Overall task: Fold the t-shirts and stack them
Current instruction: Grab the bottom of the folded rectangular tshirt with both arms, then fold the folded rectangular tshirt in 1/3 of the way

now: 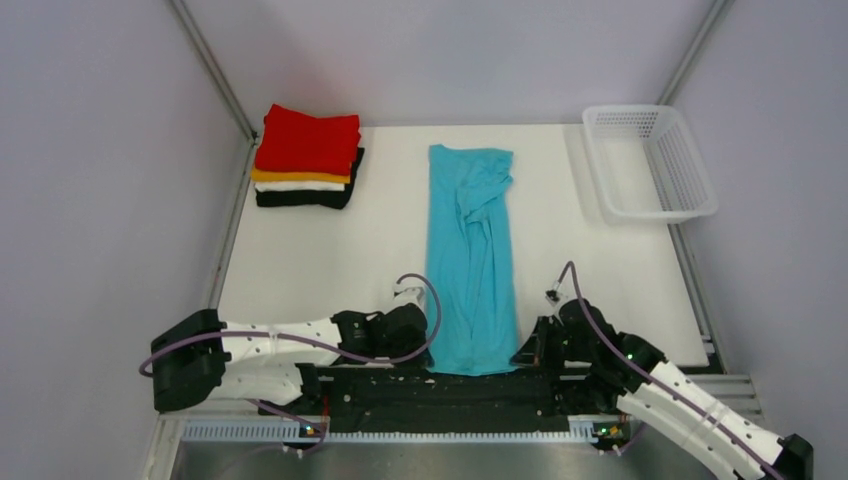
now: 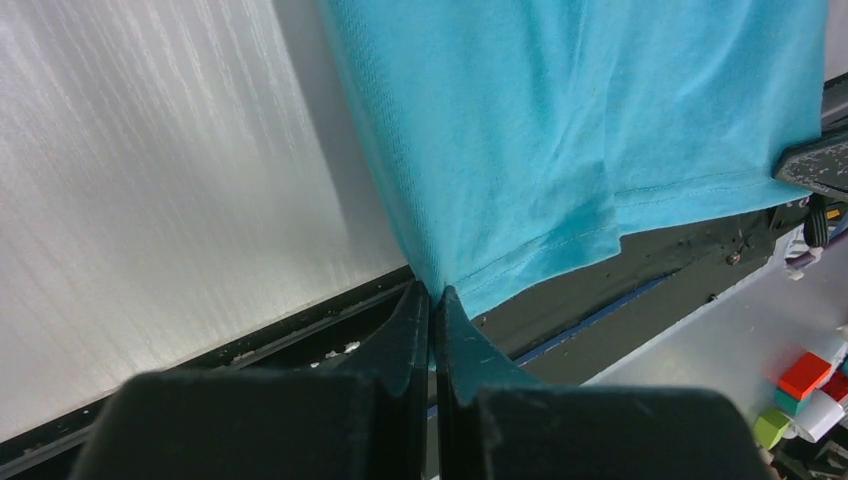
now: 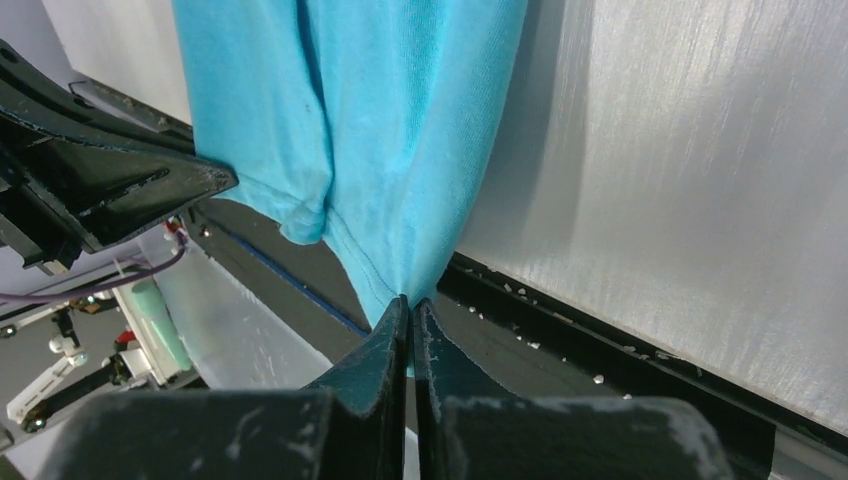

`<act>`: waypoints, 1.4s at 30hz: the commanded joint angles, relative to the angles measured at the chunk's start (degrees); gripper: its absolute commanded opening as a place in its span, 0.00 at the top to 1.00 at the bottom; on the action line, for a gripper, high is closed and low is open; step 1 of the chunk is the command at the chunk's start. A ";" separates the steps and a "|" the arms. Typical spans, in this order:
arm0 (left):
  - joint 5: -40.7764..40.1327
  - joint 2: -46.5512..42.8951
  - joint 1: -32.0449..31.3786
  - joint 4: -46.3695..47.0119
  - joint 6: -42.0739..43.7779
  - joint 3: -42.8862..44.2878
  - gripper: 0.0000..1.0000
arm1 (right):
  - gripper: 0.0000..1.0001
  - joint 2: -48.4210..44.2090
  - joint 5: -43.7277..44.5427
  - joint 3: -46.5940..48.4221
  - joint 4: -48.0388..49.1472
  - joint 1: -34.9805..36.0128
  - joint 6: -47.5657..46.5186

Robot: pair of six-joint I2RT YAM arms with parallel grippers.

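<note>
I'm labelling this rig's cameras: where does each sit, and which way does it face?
Top external: above and behind the arm bases, looking down at the table, turquoise shirt, folded stack and basket; both arms show.
Left wrist: on the left arm, looking along its left tool, shut on the shirt's near hem corner.
Right wrist: on the right arm, right tool pinching the opposite hem corner.
Shared: both wrist views show the same hem and the other arm's tool.

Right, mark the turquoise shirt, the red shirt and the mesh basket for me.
turquoise shirt point(image 1: 470, 260): top external view, middle of the long folded strip.
red shirt point(image 1: 308, 140): top external view, middle of its upper face.
mesh basket point(image 1: 662, 213): top external view, on its near rim.
</note>
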 commanded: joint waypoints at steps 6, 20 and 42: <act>-4.03 -1.78 7.47 -1.46 5.50 8.22 1.00 | 1.00 12.81 7.58 9.79 10.77 0.50 -4.40; 10.33 21.49 31.29 -4.34 22.56 35.58 1.00 | 1.00 41.29 10.58 27.71 29.86 -15.77 -17.44; 18.79 46.85 43.48 -7.91 28.41 58.17 0.96 | 1.00 72.60 0.32 39.80 46.15 -28.67 -19.57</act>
